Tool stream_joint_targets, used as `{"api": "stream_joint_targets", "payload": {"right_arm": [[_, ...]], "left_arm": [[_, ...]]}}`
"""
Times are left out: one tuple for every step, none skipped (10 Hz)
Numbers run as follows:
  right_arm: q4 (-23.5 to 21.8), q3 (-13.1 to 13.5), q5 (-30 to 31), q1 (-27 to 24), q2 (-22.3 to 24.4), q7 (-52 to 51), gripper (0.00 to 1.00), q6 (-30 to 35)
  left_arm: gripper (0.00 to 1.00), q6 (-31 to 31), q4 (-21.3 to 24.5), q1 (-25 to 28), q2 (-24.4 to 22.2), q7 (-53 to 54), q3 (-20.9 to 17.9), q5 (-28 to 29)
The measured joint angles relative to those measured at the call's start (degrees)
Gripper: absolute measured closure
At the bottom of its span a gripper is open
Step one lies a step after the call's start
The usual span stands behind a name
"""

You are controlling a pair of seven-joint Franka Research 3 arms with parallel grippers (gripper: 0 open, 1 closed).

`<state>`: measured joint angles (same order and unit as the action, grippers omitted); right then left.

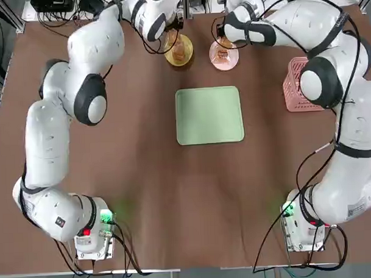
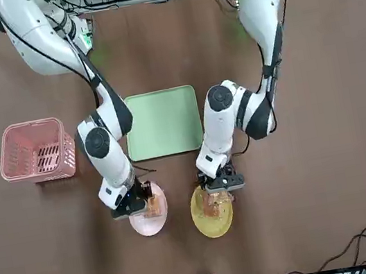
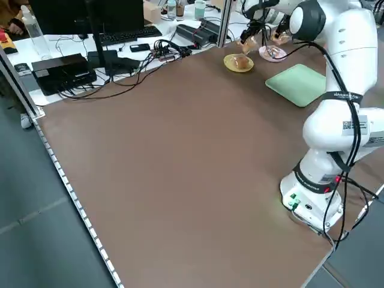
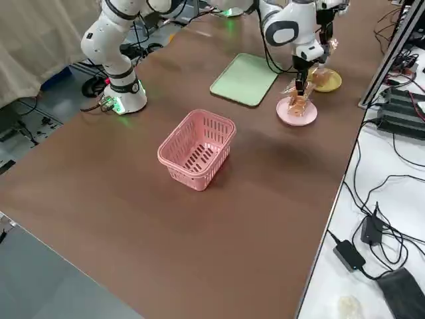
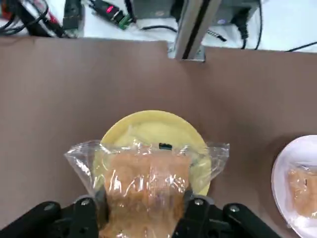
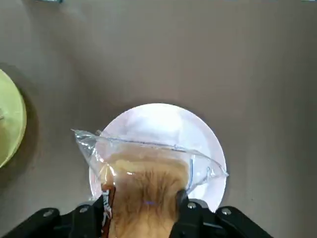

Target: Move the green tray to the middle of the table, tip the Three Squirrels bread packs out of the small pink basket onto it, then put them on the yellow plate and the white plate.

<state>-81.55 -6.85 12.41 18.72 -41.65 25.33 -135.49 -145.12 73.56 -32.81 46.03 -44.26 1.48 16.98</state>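
Both arms reach to the far edge of the desk, each claw held over a plate. The left claw is clamped on a clear-wrapped bread pack, its fingers pressing the pack's two sides, and holds it directly above the yellow plate; from overhead another pack already lies on that plate. The right claw likewise grips a bread pack between its fingers, hanging over the white plate, which sits just beside the yellow one; the left wrist view shows a pack already resting on the white plate too. The green tray lies flat near the middle of the desk, just short of the two plates, with nothing on it. The small pink basket stands upright and empty on the robot's right side of the desk, well apart from the tray, partly under the right arm in the overhead view
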Motion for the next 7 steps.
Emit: {"api": "stream_joint_targets", "payload": {"right_arm": [[1.3, 0.6, 0.0, 0.4, -1.4, 0.1, 0.51, 0.0], [2.8, 1.1, 0.0, 0.7, -2.9, 0.3, 0.51, 0.0], [3.9, 1.3, 0.0, 1.0, -4.4, 0.3, 0.53, -0.1], [4.5, 1.3, 0.0, 1.4, -5.5, 0.4, 0.54, -0.3], [4.7, 1.5, 0.0, 1.8, -6.1, 0.4, 0.54, -0.7], [4.9, 1.6, 0.0, 2.0, -6.4, 0.4, 0.54, -1.3], [4.9, 1.9, 0.0, 2.0, -6.7, 0.4, 0.54, -2.6]], "left_arm": [[0.45, -1.9, 0.0, -1.7, 1.0, 1.2, -1.8, 0.1], [0.45, -2.8, -0.1, -2.4, 1.6, 3.5, -2.6, 0.2], [0.45, -3.7, -0.1, -2.4, 2.1, 5.4, -2.9, 0.2], [0.45, -5.1, -0.1, -2.3, 2.5, 6.1, -3.3, 0.2], [0.45, -6.6, -0.1, -2.3, 3.1, 6.1, -3.5, 0.2], [0.45, -7.4, -0.2, -2.3, 3.9, 6.1, -3.6, 0.2], [0.45, -7.8, -0.2, -2.3, 4.6, 6.1, -3.6, 0.2]]}}
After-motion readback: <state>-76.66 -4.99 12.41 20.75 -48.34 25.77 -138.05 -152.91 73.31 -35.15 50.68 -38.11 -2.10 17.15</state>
